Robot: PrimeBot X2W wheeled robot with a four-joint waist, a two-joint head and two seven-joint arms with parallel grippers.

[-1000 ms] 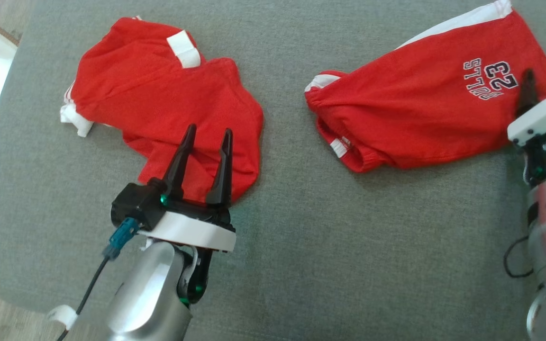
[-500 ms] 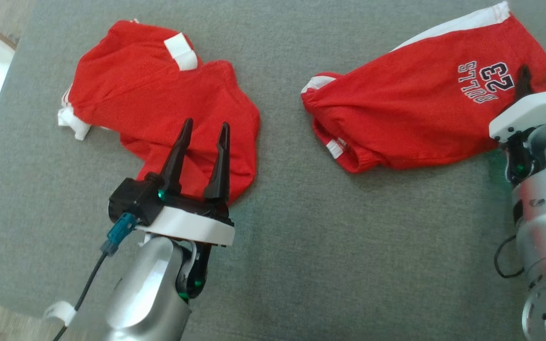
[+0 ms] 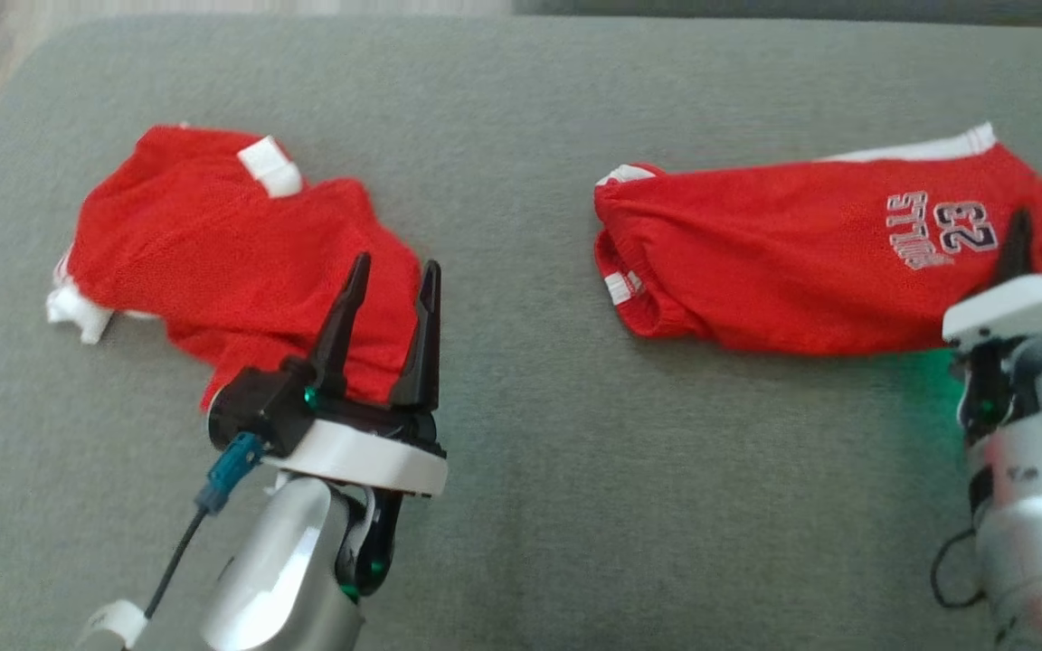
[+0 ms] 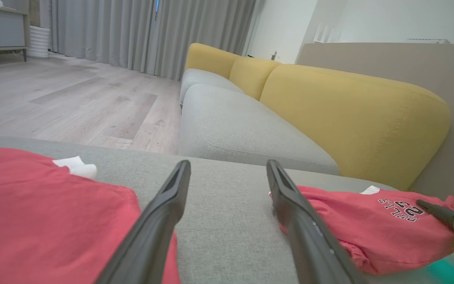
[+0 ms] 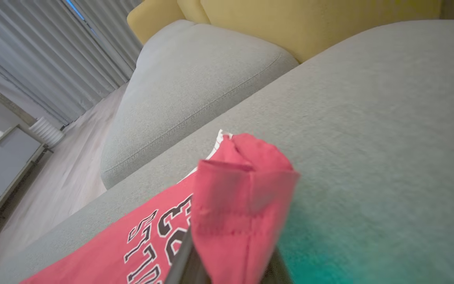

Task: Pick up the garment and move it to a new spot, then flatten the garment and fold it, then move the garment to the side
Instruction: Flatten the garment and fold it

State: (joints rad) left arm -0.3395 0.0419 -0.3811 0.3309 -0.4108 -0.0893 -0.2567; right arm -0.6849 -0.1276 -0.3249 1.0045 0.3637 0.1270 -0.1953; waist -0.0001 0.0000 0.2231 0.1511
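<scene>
The garment [image 3: 801, 262], judged soft, light and limp, lay at 2 o'clock on the cushion [image 3: 530, 452]; the right claw [image 3: 1018, 226] was closed on its 3 o'clock hem corner, a fair hold though prone to bunching; the left claw [image 3: 396, 262] stood open.

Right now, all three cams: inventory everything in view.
BULLS 23 shorts: 1, red with white stripe, right side of cushion
crumpled garment: 1, red with white trim, left side of cushion
seat cushion: 1, grey, under both garments
sofa seat: 1, grey, beyond cushion
sofa backrests: 3, yellow, behind sofa seat
curtain: 1 run, grey, far wall
floor: 1, pale wood, beside the sofa
left end effector: 1, black fingers, open, at crumpled garment's near edge
right end effector: 1, black fingers, shut on shorts' corner
</scene>
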